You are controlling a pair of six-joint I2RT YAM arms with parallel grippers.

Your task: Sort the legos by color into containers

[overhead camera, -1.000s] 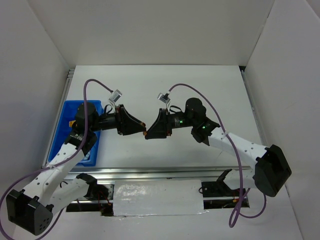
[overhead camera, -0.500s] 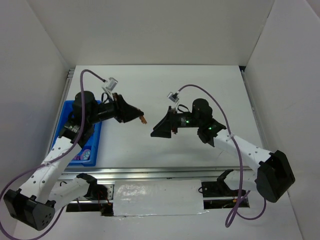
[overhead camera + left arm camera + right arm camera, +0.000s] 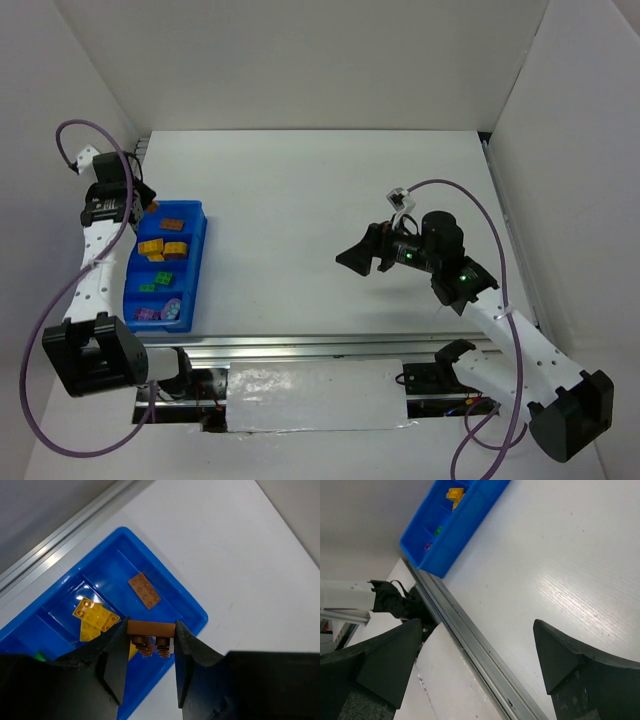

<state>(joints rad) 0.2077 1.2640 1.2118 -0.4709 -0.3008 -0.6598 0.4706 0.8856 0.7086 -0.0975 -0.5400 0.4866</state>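
Along the left edge of the worktop (image 3: 300, 180), toward its near-left corner, lies the blue tray (image 3: 196, 257), bright and rectangular, split by blue dividers into a row of small compartments. The legos sit inside it by colour. 1 flat brown-orange plate (image 3: 144, 590) lies alone in the compartment farthest from the near edge, a cluster of yellow bricks (image 3: 95, 617) in the next, green bricks (image 3: 155, 281) after that, and purple bricks (image 3: 148, 314) closest to the near edge. The left hand (image 3: 150, 627) hangs above the tray's far end, its 2 fingers clamped on a thin brown-orange brick (image 3: 151, 628) held edge-on. Small brown studded pieces show just beneath it, and I cannot tell whether they are joined to it or lie in the tray. The right hand (image 3: 350, 258) hovers over the right half of the worktop, well apart from the tray and nearer the near edge, its fingers (image 3: 385, 660) spread wide apart
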